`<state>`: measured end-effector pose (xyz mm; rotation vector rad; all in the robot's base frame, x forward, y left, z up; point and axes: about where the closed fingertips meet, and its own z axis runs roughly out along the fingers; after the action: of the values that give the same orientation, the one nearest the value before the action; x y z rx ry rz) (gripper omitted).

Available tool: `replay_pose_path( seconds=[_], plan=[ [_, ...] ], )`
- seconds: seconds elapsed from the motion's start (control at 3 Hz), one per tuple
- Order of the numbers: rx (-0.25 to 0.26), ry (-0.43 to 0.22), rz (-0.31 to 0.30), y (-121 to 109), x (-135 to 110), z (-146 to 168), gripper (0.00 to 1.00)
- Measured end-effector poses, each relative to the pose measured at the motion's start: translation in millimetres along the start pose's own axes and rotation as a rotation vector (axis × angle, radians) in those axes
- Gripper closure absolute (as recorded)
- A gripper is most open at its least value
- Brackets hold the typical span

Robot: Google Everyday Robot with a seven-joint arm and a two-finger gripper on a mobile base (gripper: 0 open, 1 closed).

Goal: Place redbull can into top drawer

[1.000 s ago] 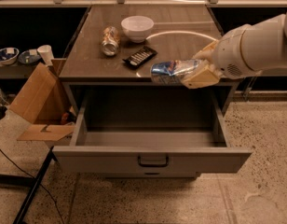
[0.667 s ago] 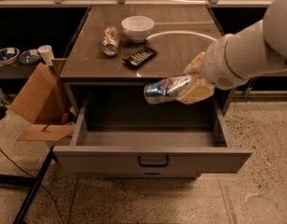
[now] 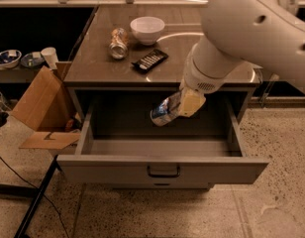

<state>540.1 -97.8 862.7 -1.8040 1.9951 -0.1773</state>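
Observation:
The redbull can (image 3: 165, 112), blue and silver, is held tilted in my gripper (image 3: 179, 105), whose cream-coloured fingers (image 3: 191, 103) are shut on it. It hangs inside the opening of the top drawer (image 3: 162, 168), above the drawer's floor and just below the tabletop's front edge. The grey drawer is pulled fully out, with its small dark handle (image 3: 163, 172) at the front centre. My large white arm (image 3: 246, 33) comes down from the upper right and hides part of the tabletop.
On the tabletop (image 3: 93, 68) lie an orange-tan and silver can (image 3: 118, 42), a white bowl (image 3: 147, 29) and a black-wrapped snack bar. A cardboard box (image 3: 41, 108) stands on the floor at the left. Bowls and a cup (image 3: 50, 57) sit on a low shelf at far left.
My gripper has carried the redbull can from above the tabletop's front edge down and forward into the open drawer's mouth. The arm has swung closer to the camera.

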Motion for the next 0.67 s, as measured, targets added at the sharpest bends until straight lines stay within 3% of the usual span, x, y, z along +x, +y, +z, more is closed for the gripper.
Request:
replay_pose_path(
  seconds=[0.33, 0.67],
  plan=[
    [-0.027, 0.145, -0.023, -15, -8, 43, 0.99],
    [-0.033, 0.217, -0.013, -18, -15, 72, 0.77]
  ],
)
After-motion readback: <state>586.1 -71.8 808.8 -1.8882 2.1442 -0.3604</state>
